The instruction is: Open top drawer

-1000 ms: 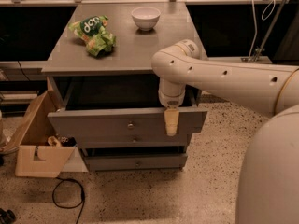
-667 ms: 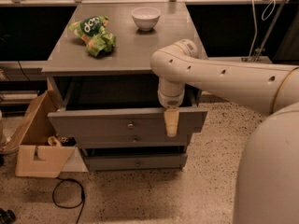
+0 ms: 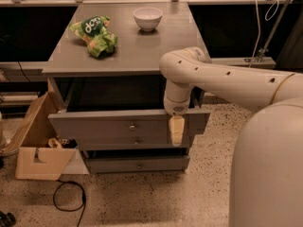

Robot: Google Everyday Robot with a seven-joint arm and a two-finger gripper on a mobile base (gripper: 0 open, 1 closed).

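Note:
The top drawer is the widest grey front panel, with a small round metal knob at its centre. It stands pulled out from the grey cabinet, with a dark gap showing under the tabletop. My gripper hangs pointing down from the white arm. It is in front of the right part of the drawer's front panel, to the right of the knob. Two narrower drawers sit below, the bottom one slightly out.
On the cabinet top lie a green snack bag and a white bowl. An open cardboard box stands on the floor at the left, with a black cable in front. My white body fills the right.

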